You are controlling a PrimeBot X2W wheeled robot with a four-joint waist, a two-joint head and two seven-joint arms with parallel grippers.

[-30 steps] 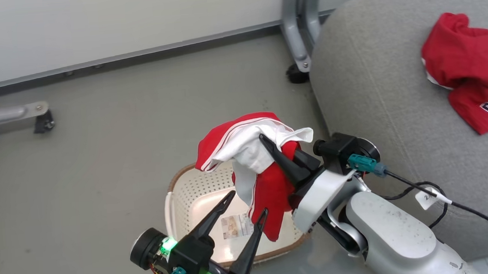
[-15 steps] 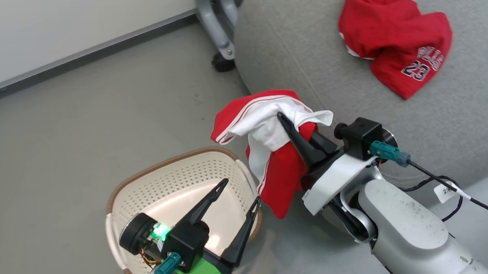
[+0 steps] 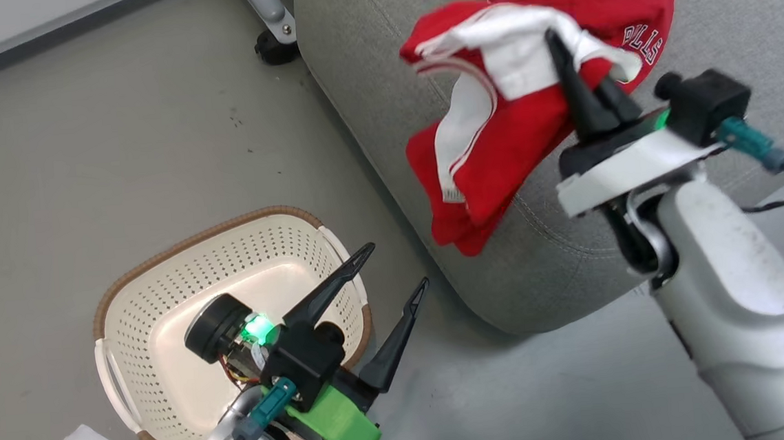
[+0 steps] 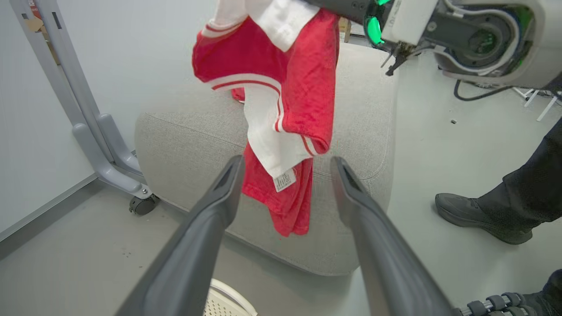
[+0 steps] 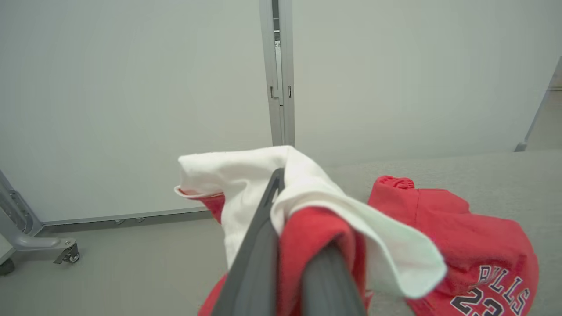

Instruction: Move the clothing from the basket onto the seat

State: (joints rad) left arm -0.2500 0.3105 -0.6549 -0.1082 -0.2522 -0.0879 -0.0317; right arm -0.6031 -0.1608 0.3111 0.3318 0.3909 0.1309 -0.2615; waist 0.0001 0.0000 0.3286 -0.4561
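Hanging at 1 o'clock over the seat [image 3: 368,77], a red jersey [image 3: 504,150] is clamped by right jaws; left jaws are spread empty.

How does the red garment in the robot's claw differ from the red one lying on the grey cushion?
The held garment hangs in the air, pinched by the right gripper; the lying garment rests crumpled on the seat. The held garment shows broad white panels and stripes; the lying garment shows lettering and a 23. Both are red.
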